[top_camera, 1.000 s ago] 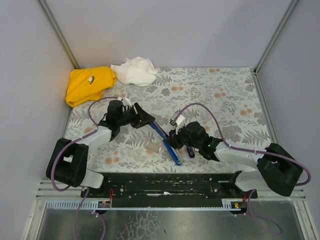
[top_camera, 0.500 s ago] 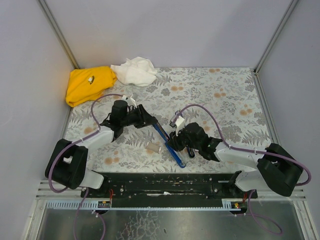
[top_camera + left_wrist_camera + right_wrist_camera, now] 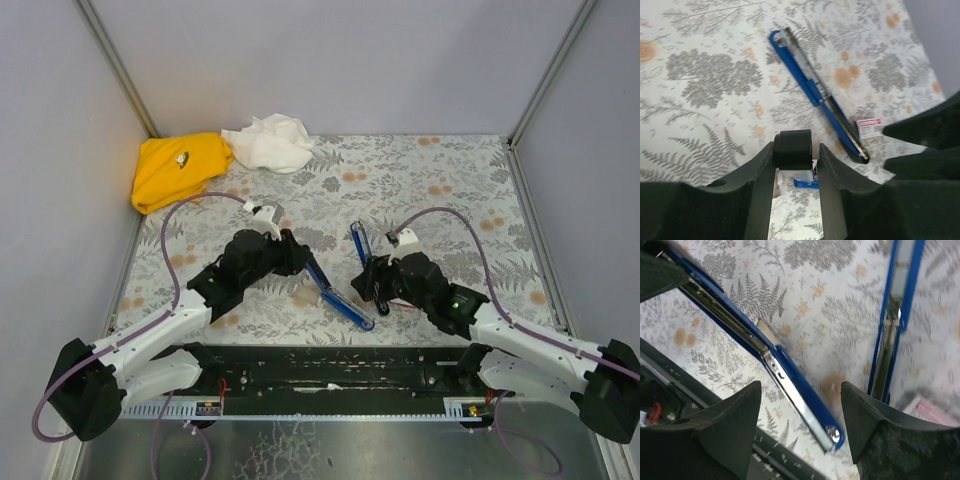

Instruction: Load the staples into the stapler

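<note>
My left gripper [image 3: 795,150] is clamping the black end of the stapler [image 3: 345,305], which is opened and held up off the table; a second blue stapler is lying on the table [image 3: 450,190]. My right gripper [image 3: 800,390] is hovering near the two staplers, fingers wide apart and holding nothing. The staple box [image 3: 870,128] is lying just beside the second stapler's end, near my right gripper.

Walls [image 3: 330,60]: plain pale lavender-grey panels on the left, far and right sides.
Corner posts [image 3: 115,65]: slim metal rails at both far corners.
Table cover [image 3: 440,190]: white cloth printed with grey ferns and orange blossoms.
Far left corner: a crumpled yellow cloth [image 3: 178,168], with a white cloth [image 3: 268,141] just beside it.
Near edge: a black rail [image 3: 330,362], then a scuffed metal surface [image 3: 330,445].
Light: soft and even.
</note>
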### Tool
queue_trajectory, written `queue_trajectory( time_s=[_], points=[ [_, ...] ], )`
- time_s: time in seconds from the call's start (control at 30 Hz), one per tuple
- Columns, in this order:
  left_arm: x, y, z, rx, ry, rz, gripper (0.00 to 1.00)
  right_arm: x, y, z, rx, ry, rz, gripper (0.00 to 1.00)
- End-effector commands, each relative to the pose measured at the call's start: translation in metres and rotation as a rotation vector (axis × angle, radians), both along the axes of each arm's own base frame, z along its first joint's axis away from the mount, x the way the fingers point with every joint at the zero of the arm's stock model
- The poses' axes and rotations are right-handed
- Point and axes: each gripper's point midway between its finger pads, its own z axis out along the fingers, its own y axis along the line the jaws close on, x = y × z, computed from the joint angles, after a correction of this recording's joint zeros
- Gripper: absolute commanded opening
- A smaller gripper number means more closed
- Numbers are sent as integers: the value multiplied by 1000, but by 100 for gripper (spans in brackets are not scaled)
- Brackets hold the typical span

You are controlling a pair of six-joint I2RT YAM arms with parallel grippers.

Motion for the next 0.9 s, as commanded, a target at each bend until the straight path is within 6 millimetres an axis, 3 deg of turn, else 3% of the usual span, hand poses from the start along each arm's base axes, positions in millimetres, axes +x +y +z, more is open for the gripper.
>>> queue_trajectory(
  time_s=[0.0, 0.1, 0.23, 0.47, 0.87],
  points=[
    [-2, 17, -6, 116, -83, 107, 12, -28, -34, -32, 93, 263, -250, 70],
    [-11, 18, -11, 169, -107, 128, 12, -43, -41, -44, 175, 345, -300, 68],
    [-21, 14, -19, 242, -114, 125, 12, -60, -34, -60, 287, 426, -274, 60],
    [-33, 8, -18, 319, -146, 127, 11, -70, -22, -68, 319, 492, -222, 49],
    [-48, -7, -15, 381, -189, 101, 11, -74, -8, -80, 314, 550, -176, 38]
  ],
)
